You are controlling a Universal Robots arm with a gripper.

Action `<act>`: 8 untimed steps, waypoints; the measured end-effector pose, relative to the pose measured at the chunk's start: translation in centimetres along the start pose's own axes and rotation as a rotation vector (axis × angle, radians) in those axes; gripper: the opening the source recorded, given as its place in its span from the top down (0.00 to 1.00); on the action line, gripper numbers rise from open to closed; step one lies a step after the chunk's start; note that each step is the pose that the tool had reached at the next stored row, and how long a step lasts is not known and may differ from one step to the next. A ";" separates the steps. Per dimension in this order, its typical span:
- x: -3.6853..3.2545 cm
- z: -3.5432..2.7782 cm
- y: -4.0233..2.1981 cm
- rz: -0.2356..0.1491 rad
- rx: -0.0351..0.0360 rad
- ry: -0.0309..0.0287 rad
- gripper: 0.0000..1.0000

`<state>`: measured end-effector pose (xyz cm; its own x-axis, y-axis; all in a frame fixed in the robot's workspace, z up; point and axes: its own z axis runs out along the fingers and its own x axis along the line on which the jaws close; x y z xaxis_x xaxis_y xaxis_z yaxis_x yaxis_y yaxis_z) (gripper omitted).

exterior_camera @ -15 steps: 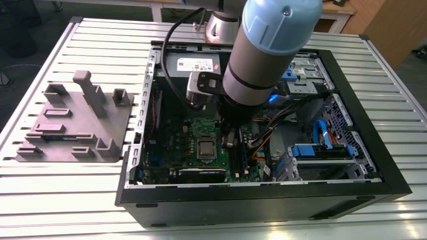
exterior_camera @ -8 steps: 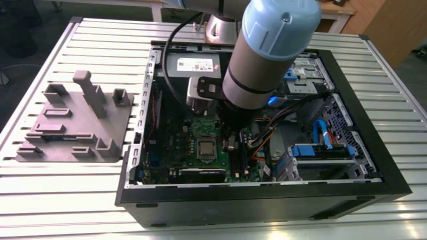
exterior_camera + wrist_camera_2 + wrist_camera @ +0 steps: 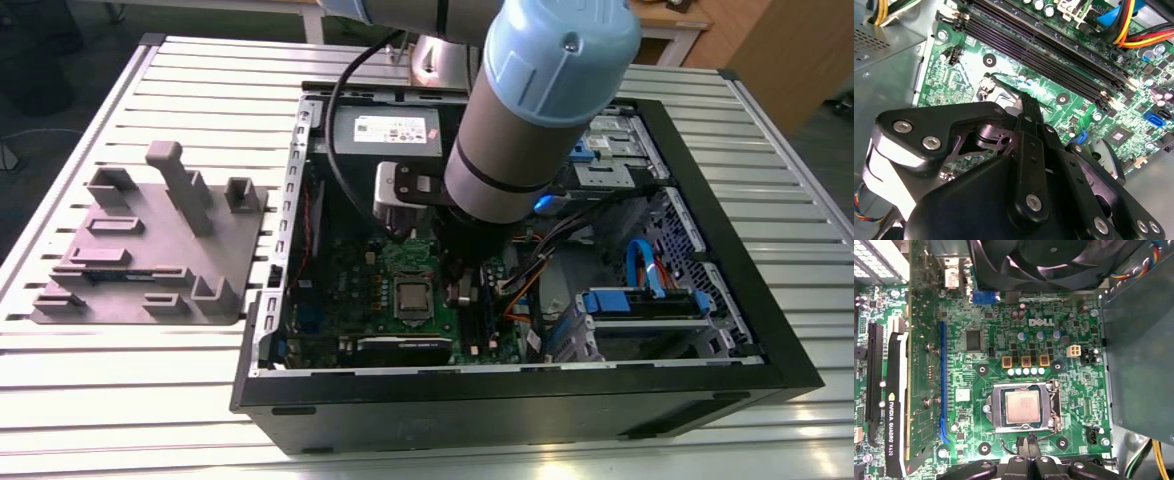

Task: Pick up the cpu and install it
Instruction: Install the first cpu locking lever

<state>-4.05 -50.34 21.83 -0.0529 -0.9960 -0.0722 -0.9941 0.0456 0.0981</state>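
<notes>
While the gripper (image 3: 1030, 452) hangs closed on nothing, its fingertips pressed together just beside the socket (image 3: 1024, 407), the cpu (image 3: 1022, 407) already lies flat inside that socket on the motherboard (image 3: 1004, 340). If the chip sits slightly crooked, a downward press could bend contacts beneath it, and a sideways drift of the fingers could knock the socket frame. A graphics card (image 3: 896, 400) flanks one side, the power supply box (image 3: 1139, 355) the other, and a fan (image 3: 1054, 260) crowds nearby.
</notes>
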 end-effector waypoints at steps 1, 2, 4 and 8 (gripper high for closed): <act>0.01 0.05 -0.01 -0.001 0.0000 0.0044 0.89; 0.02 0.12 -0.01 -0.002 0.0003 0.0094 0.89; 0.03 0.17 -0.01 -0.002 0.0003 0.0121 0.89; 0.02 0.21 -0.01 -0.002 0.0008 0.0139 0.89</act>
<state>-4.06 -50.34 21.62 -0.0498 -0.9970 -0.0586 -0.9943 0.0440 0.0971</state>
